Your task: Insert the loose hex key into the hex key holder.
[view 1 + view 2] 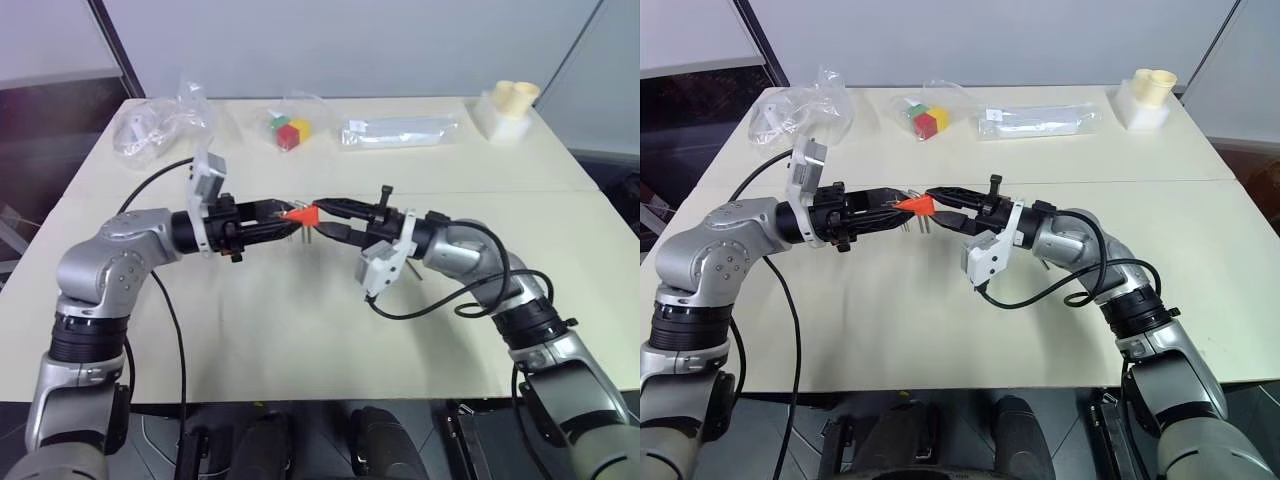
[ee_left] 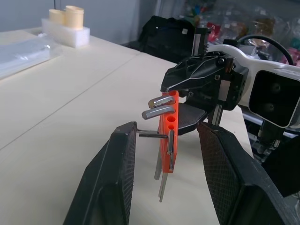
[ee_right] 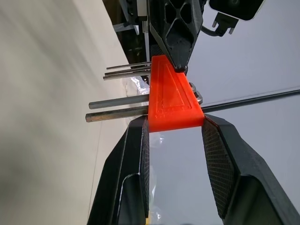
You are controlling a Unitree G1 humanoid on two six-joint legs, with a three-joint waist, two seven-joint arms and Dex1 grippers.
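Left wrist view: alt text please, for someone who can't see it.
The right pincer holds an orange hex key holder upright above a pale table, grey keys hanging below it. A thin dark hex key in the holder reaches sideways towards the left pincer's finger.

Hex key holder [image 2: 168,133] and its hex keys [image 2: 152,135] raised mid-scene

The orange wedge-shaped holder is hanging above the bench, grey keys jutting from it; the thin dark key is sitting in the holder, its short arm jutting out sideways.

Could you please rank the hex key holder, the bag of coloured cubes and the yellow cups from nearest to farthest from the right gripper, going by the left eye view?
1. hex key holder: in the right gripper itself.
2. bag of coloured cubes: far side, centre-left.
3. yellow cups: far right corner.
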